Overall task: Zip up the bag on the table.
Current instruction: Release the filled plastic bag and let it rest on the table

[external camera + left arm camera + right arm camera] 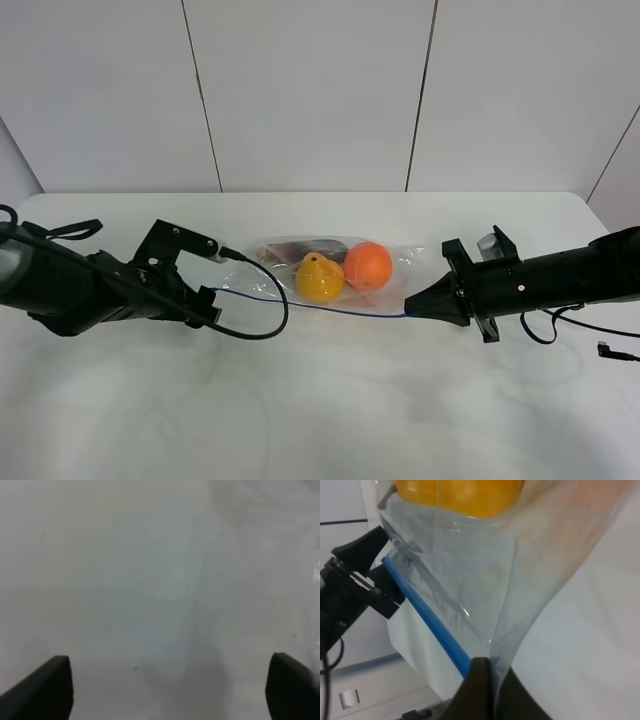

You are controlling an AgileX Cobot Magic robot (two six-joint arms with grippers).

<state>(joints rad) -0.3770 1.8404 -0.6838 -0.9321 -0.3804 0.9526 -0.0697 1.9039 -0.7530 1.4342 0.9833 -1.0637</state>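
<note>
The clear bag (330, 268) lies in the middle of the white table (320, 410). An orange ball (367, 265), a yellow fruit (319, 279) and a dark item (305, 248) show through it. Its blue zipper strip (310, 304) runs along the near edge. My right gripper (410, 303) is shut on the strip's right end, as the right wrist view shows (487, 665), where the strip (427, 615) runs away from it. My left gripper (210, 306) is at the strip's left end. In the left wrist view it (170, 690) is open, with only bare table between the fingers.
A black cable (272, 310) loops from the left arm over the left end of the bag. Another cable with a plug (612, 350) lies at the right edge. The white panelled wall (320, 90) stands behind the table's far edge.
</note>
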